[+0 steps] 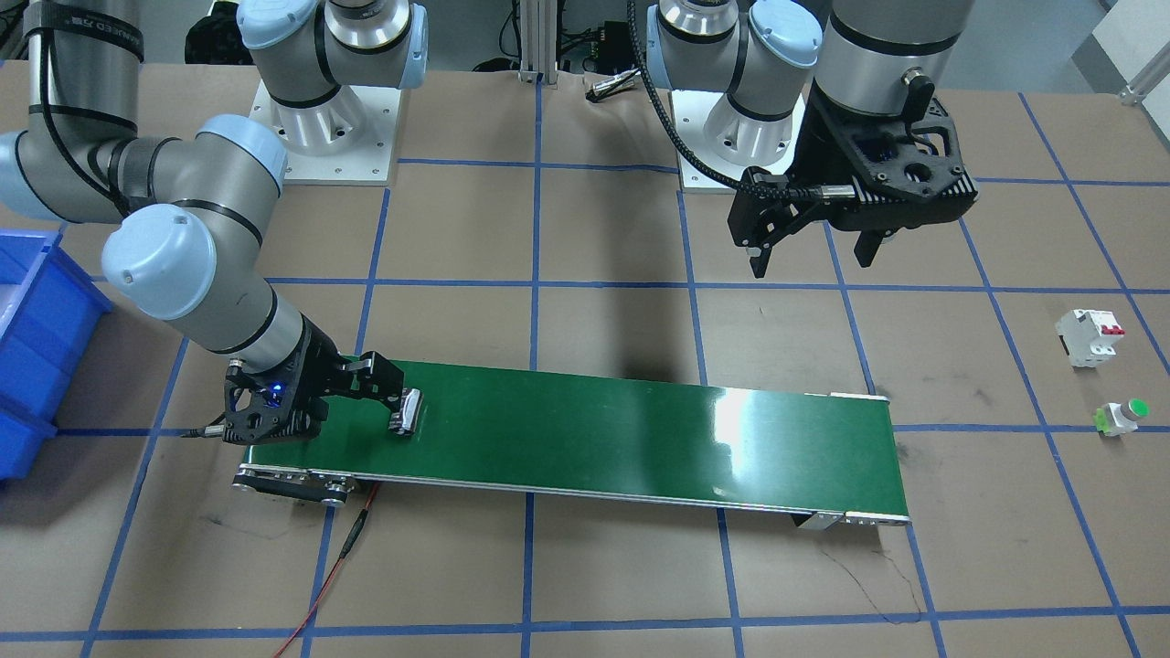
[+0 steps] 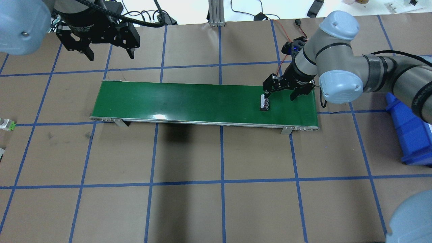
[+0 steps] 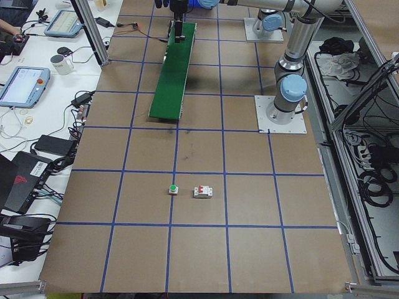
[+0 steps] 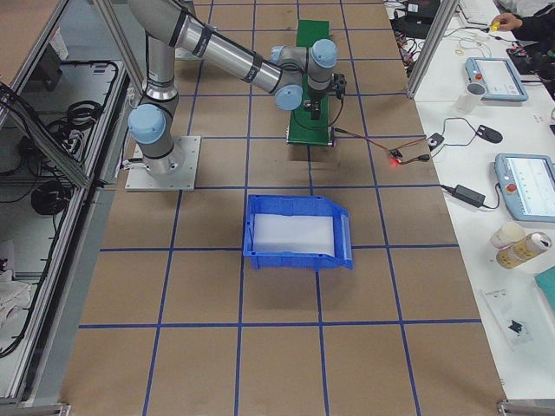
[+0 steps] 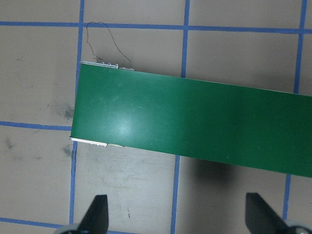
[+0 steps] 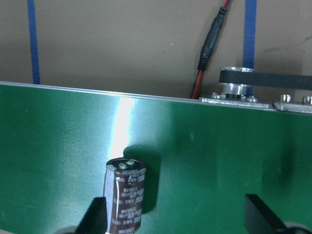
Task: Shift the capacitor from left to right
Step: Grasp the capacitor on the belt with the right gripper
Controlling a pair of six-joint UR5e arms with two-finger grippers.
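Observation:
The capacitor (image 1: pixel 405 411) is a small dark stubby part with a silvery top. It lies on the green conveyor belt (image 1: pixel 594 429) near the belt's end on my right side, and also shows in the overhead view (image 2: pixel 264 102). My right gripper (image 2: pixel 280 98) is low over that end, open, its jaws wide apart. In the right wrist view the capacitor (image 6: pixel 126 195) sits just inside the left finger (image 6: pixel 97 214); I cannot tell if they touch. My left gripper (image 2: pixel 110 54) is open and empty, raised high over the belt's other half.
A white breaker with a red switch (image 1: pixel 1090 336) and a green-capped push button (image 1: pixel 1122 417) lie on the table off the belt's left end. A blue bin (image 1: pixel 37 347) stands past the right end. A red cable (image 1: pixel 338 567) runs from the belt.

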